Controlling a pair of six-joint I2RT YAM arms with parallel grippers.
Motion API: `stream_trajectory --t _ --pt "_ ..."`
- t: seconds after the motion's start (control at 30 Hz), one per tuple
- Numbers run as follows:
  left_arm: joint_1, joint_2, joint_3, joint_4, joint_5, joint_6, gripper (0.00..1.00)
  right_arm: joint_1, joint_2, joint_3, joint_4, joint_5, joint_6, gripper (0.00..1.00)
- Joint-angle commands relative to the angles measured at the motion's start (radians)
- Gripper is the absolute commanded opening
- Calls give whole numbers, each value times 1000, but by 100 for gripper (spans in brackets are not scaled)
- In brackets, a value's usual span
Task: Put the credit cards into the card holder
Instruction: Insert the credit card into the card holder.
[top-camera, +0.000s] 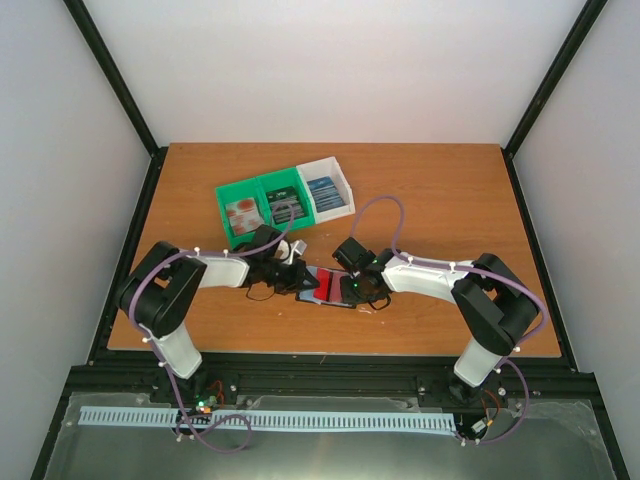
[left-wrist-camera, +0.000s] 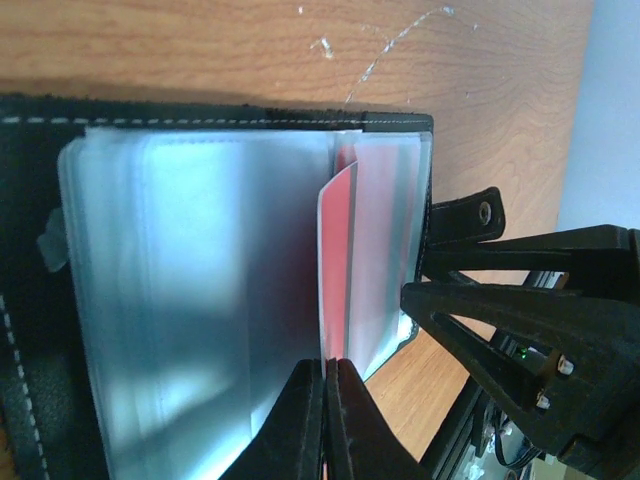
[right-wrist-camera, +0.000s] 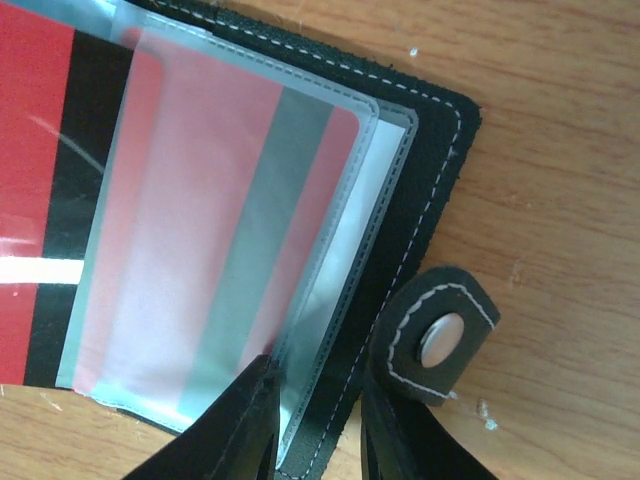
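Logging status mid-insertion. We see the black stitched folding card holder (right-wrist-camera: 425, 150) lying open on the wooden desk (top-camera: 450, 200), close to the middle of its near edge, between the two arms. The left gripper (left-wrist-camera: 325, 378) has its jaws pressed together on the lower edge of a red plastic credit card with a dark stripe (left-wrist-camera: 338, 250). The card stands tilted on edge, with one end tucked under a clear plastic sleeve (left-wrist-camera: 200, 300) on the holder's tab side. From the right wrist view we note the card only partly in: one part shows pale through the sleeve and the rest is bare red. The right gripper (right-wrist-camera: 315, 415) straddles the holder's stitched cover edge just beside the round metal snap tab (right-wrist-camera: 440, 335). Its jaws are partly apart and, as far as we judge, closing on that cover edge to pin it down.

Progress: we count no card fully seated, and the other sleeves in view look empty. The green and white three-compartment plastic bin (top-camera: 258, 178) sits toward the far edge, left of centre. It holds pinkish cards (top-camera: 245, 215), dark cards (top-camera: 286, 205) and blue cards (top-camera: 323, 190). We judge the task early: this card needs pushing home, then the binned cards follow.
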Motion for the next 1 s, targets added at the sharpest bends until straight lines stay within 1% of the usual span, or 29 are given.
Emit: stream_trajectory --t 0.0,0.33,0.5,0.7,0.83,0.97 --pt "-3 18 -44 81 -3 -92 1 9 22 -17 25 -16 25 23" --pt "-19 52 -41 154 24 -127 1 9 15 -36 61 -40 39 20" --pt "-49 73 -10 132 16 -114 1 9 15 -43 81 -51 43 16" --pt "-59 95 5 131 38 -103 1 9 11 -53 97 -54 53 15" --pt "-81 112 31 110 36 -101 3 9 6 -59 108 -55 62 15" --pt "-108 130 52 109 31 -110 3 8 -1 -65 116 -54 69 15"
